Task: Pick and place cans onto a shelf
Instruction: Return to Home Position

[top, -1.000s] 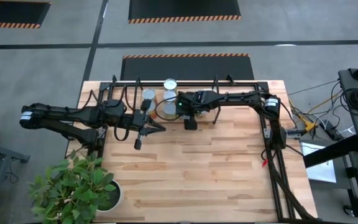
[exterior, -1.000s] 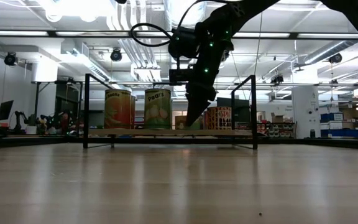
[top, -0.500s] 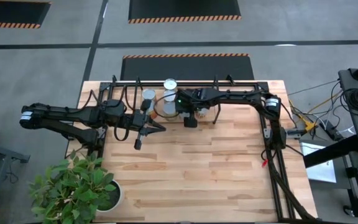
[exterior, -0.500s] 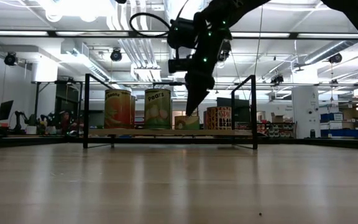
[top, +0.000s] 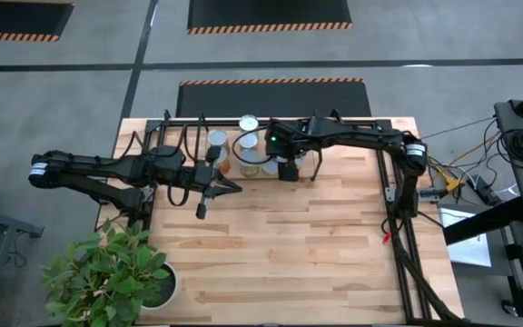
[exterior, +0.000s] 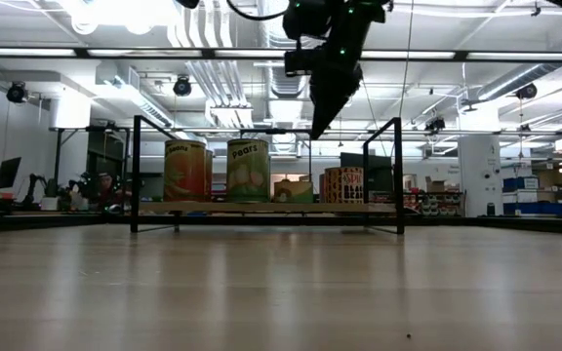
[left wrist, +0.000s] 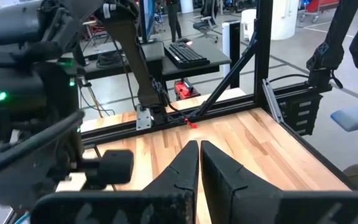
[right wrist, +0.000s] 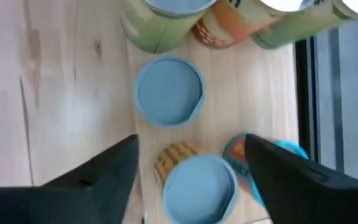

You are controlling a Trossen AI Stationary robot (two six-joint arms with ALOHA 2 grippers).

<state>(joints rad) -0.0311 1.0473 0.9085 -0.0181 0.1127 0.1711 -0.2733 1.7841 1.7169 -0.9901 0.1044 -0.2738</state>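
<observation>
Homing is the step I judge to be in hand. The right gripper [right wrist: 190, 140] hangs above the shelf [exterior: 261, 207] with its fingers spread wide and nothing between them. From the overhead camera the shelf sits along the 12 o'clock edge of the table [top: 316, 245]. The cans [top: 249, 123] stand on it spread along its length, and every can I can see is on the shelf. Through the right wrist camera I look straight down on two blue-grey tops, with taller tins beyond them. At table height I read two tall tins and a shorter one beside them on the board, with the gripper's tip about level with the tall ones' tops. The left gripper [left wrist: 199, 152] waits over the table's 9 o'clock side, fingers pressed together and empty. For the next move I would draw the right arm toward 3 o'clock. It should stay high enough to clear the shelf's top rod and the tin tops.
</observation>
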